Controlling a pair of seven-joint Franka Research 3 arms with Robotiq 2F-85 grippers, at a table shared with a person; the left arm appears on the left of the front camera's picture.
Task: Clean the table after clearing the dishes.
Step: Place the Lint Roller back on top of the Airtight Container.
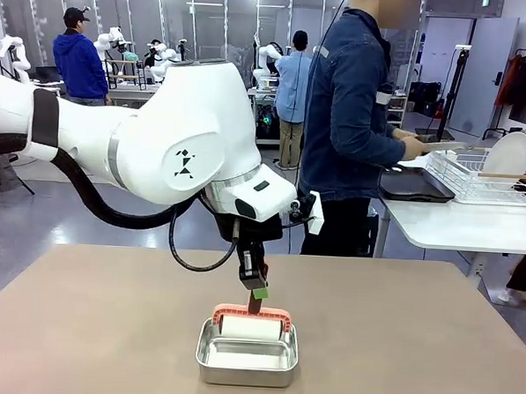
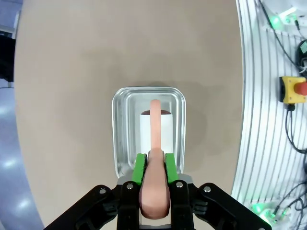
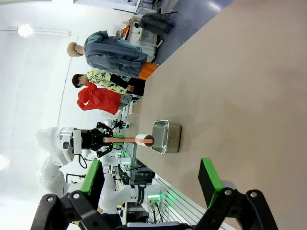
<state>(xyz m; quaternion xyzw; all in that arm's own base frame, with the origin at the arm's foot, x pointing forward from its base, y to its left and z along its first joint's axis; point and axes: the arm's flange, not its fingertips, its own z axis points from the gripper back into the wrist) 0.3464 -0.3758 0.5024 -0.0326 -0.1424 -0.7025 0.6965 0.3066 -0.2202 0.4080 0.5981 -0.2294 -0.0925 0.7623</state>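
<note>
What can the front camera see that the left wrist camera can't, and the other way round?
Front view alone: the person at a side table with a dish rack. Left wrist view alone: a yellow box with a red button beside the table. Both: the left end effector shut on the pink-handled roller at the steel pan.

A: What kind of place is this?

B: A robot lab. At ten o'clock, far back, more white robot arms stand on work benches, and people stand by them.

A: What else shows it?

B: Glass walls at twelve o'clock, a grey floor, and a red stop button with cables at six o'clock by the table.
</note>
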